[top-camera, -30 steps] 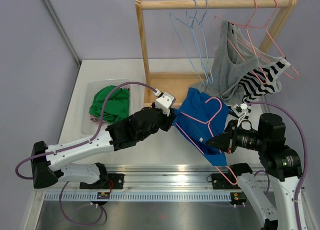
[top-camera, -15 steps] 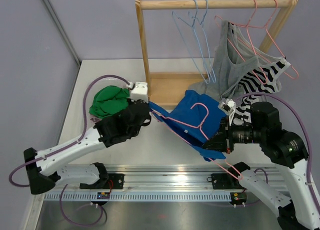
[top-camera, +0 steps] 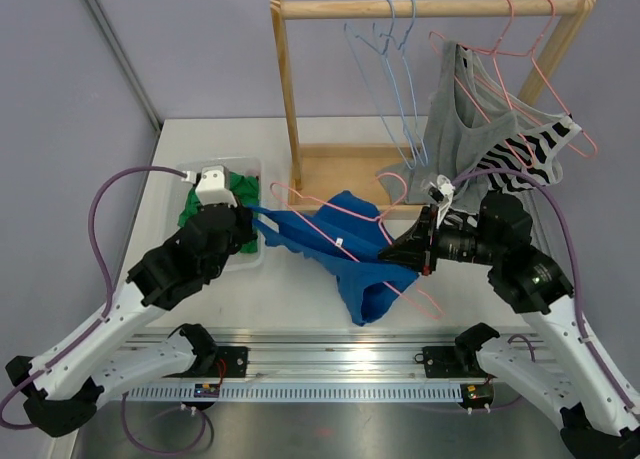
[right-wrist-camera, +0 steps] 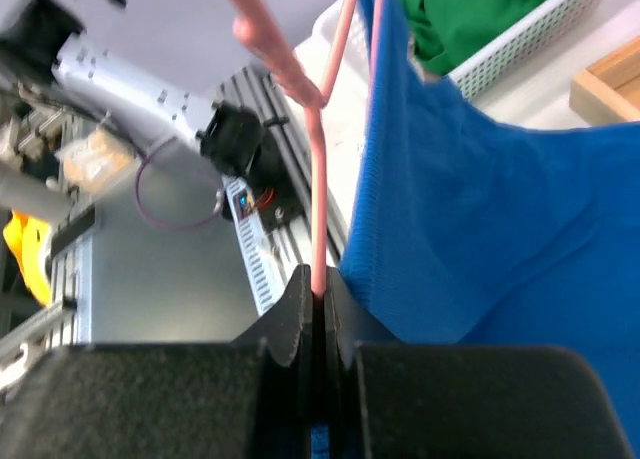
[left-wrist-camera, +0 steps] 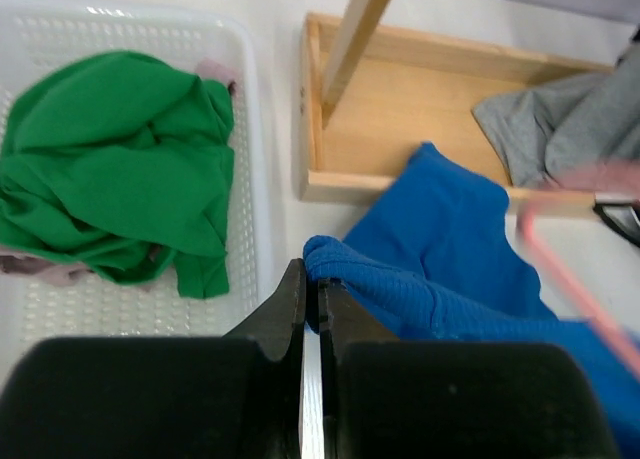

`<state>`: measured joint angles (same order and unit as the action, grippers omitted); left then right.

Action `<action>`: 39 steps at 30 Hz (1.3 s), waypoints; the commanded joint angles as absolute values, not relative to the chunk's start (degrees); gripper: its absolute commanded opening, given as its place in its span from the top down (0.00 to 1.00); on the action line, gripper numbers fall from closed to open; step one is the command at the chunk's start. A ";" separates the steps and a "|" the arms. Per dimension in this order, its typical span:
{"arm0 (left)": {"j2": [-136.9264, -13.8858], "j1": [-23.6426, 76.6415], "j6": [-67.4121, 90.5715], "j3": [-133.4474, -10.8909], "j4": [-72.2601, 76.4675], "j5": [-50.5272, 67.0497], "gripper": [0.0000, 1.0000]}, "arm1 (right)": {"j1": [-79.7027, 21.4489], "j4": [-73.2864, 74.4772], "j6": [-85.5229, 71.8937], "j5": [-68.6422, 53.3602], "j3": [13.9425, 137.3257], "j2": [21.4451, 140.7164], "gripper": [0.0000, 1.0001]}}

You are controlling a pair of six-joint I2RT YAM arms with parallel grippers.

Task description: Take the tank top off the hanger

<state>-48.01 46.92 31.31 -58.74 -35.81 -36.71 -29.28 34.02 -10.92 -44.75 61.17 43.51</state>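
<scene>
**Tank top (top-camera: pixel 350 269) strung between two grippers**

Left gripper (left-wrist-camera: pixel 312 287) pinches its blue edge at the fingertips. The right gripper (right-wrist-camera: pixel 318 291) clamps the one pink hanger (right-wrist-camera: pixel 318 189), cloth just beside it. One green garment (left-wrist-camera: pixel 110 169) fills one bin (left-wrist-camera: pixel 250 129) left of the left gripper.

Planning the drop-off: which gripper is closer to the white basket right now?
Left. The left gripper hangs just beside the white basket, pinching the blue tank top; the right gripper is across the garment, far from the basket, clamped on the pink hanger.
</scene>
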 commanded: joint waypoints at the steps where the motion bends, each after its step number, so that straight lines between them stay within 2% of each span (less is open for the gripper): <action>1: -39.85 46.05 27.44 -53.55 -25.54 -25.11 1.00 | -29.79 -3.81 -23.79 -38.42 52.50 39.65 1.00; 3: -37.10 46.05 26.72 -47.40 -17.89 -15.97 1.00 | -29.79 -22.64 -30.39 -34.30 46.07 39.90 1.00; 8: -36.90 48.85 26.11 -38.51 -5.64 2.95 1.00 | -29.79 -51.20 -38.30 -29.28 40.27 46.30 1.00; 10: -39.01 51.84 24.45 -36.48 -3.18 5.35 1.00 | -29.79 -60.15 -39.81 -27.60 39.82 50.07 1.00; 12: -43.05 59.99 22.60 -36.21 -3.86 0.91 1.00 | -29.88 -63.01 -40.25 -27.42 40.86 52.02 1.00; 14: -45.95 62.57 22.94 -36.30 -5.27 -4.72 1.00 | -29.79 -61.10 -38.94 -27.68 42.00 51.95 1.00; 17: -47.46 63.46 25.74 -36.74 -9.65 -14.13 1.00 | -29.88 -37.88 -32.02 -24.72 49.54 48.79 1.00; 18: -47.37 63.46 26.27 -37.09 -12.45 -18.15 1.00 | -29.88 -21.09 -30.17 -23.22 52.44 47.82 1.00; 21: -46.50 63.46 27.94 -38.58 -17.81 -23.53 0.99 | -29.79 -0.87 -24.18 -17.41 61.51 48.42 1.00; 22: -46.32 63.54 28.30 -39.89 -19.23 -24.16 0.88 | -29.79 2.60 -22.52 -16.62 63.87 48.60 1.00; 24: -45.79 63.46 28.56 -41.56 -23.01 -25.22 0.77 | -29.88 9.21 -20.32 -15.12 67.39 49.74 1.00; 29: -45.00 63.46 29.62 -47.44 -30.57 -27.33 0.29 | -29.88 19.32 -17.14 -13.54 74.78 53.87 1.00; 31: -44.22 63.46 29.97 -48.60 -33.65 -28.12 0.19 | -29.79 24.24 -15.65 -13.10 79.16 56.42 1.00; 32: -43.86 63.46 29.97 -49.47 -35.32 -28.39 0.11 | -29.79 27.39 -15.12 -12.92 80.58 58.17 1.00; 36: -42.19 63.46 30.06 -51.76 -40.16 -29.96 0.02 | -29.88 33.91 -13.10 -10.29 87.08 62.74 1.00; 39: -42.10 63.46 30.06 -54.39 -44.55 -31.19 0.01 | -29.79 39.27 -12.13 -6.16 97.42 68.70 1.00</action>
<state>-42.59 63.37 29.67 -50.30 -39.22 -27.57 -29.58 32.69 -15.18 -11.42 87.64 65.21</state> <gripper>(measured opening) 0.987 0.034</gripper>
